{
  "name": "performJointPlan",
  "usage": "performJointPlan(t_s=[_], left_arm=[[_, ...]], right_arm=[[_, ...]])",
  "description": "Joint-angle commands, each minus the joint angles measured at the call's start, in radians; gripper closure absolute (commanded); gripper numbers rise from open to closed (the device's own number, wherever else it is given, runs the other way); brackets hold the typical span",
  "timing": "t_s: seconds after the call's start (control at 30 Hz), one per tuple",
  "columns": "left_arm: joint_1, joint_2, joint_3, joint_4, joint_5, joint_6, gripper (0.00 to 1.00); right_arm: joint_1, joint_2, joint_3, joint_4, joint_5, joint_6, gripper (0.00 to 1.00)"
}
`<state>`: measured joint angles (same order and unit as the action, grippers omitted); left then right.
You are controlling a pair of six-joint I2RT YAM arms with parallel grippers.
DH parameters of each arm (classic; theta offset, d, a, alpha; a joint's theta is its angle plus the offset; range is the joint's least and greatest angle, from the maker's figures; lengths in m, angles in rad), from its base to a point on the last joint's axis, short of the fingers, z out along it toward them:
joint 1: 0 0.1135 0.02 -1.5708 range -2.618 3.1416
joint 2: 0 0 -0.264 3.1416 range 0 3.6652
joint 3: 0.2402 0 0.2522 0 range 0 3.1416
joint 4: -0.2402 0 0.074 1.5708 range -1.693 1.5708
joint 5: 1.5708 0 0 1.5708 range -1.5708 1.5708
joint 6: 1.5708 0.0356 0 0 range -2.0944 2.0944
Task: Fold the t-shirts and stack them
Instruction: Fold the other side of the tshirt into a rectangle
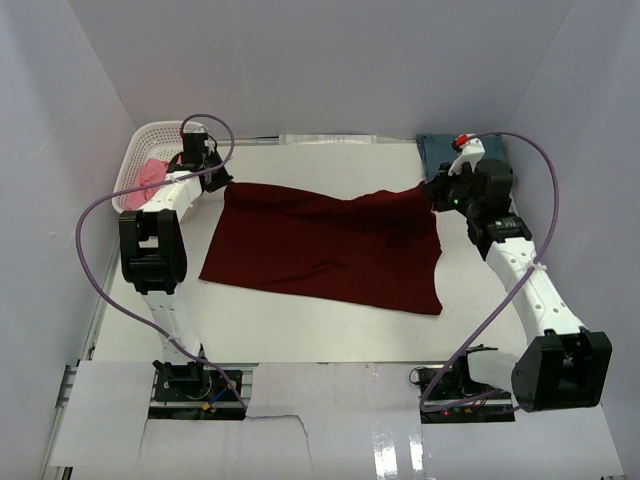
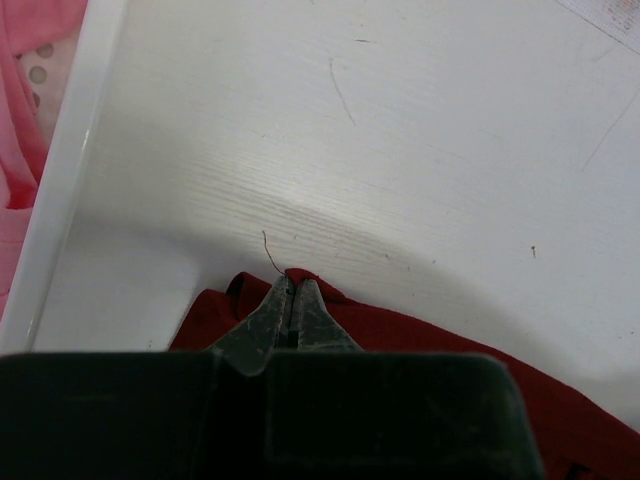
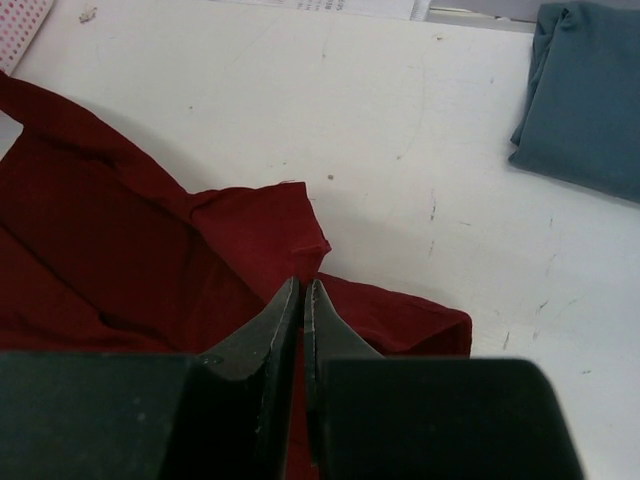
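pink t-shirt in white basket

I get bright, even light from above in the top view: faint shadows on the bench, white glare on the glossy near strip. The maroon t-shirt reads so dark its folds barely show. Wrist views are sharp on the bench but blurred on the black bodies behind the left tool and right tool. A soft curved shadow lies ahead of the left one.

Legible text, labels, brands, numbers: none. Paper sheet at the table's far edge carries fine print, too small to read.
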<state>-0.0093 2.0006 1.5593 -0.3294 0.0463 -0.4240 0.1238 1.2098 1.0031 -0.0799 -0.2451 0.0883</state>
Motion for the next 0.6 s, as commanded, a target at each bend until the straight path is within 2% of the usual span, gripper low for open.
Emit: performJointPlan(t_s=[0.0, 0.57], left_arm=[[0.008, -0.082, -0.015, 0.016, 0.020, -0.022, 1.00], [0.049, -0.174, -0.105, 0.081, 0.050, -0.044, 1.00]], right_arm=[[-0.001, -0.046, -0.014, -0.024, -0.008, 0.019, 0.92], [-0.001, -0.113, -0.153, -0.121, -0.059, 0.073, 0.92]])
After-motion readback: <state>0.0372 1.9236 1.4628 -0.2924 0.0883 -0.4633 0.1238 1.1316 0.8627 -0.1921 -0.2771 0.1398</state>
